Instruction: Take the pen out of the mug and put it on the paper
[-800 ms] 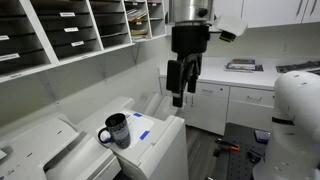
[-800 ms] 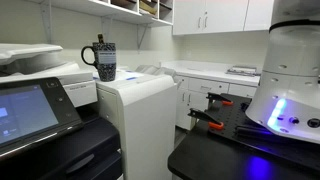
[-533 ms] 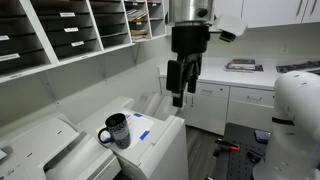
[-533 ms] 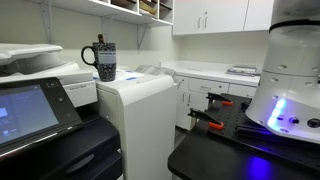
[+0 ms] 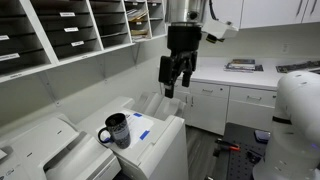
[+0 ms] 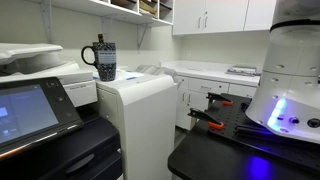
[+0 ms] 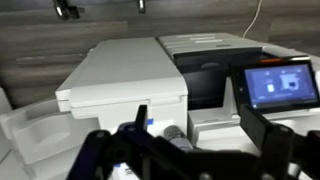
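Note:
The dark mug (image 5: 116,130) stands on top of a white machine, its handle to the left. It also shows in an exterior view (image 6: 105,60), where the pen (image 6: 100,41) sticks up out of it. The paper (image 5: 143,126), white with a blue mark, lies beside the mug. My gripper (image 5: 173,82) hangs in the air well above and to the right of the mug, open and empty. In the wrist view its two dark fingers (image 7: 195,125) are spread wide, with a grey round shape, likely the mug (image 7: 172,134), low between them.
Open shelves with paper trays (image 5: 70,35) line the wall above the machine. A printer with a touch screen (image 6: 30,110) stands beside it. A counter with white cabinets (image 5: 235,95) runs at the back. The robot base (image 6: 290,95) stands on a black table.
My gripper has shifted left toward the shelves, tilting slightly. The mug, pen and paper have not moved.

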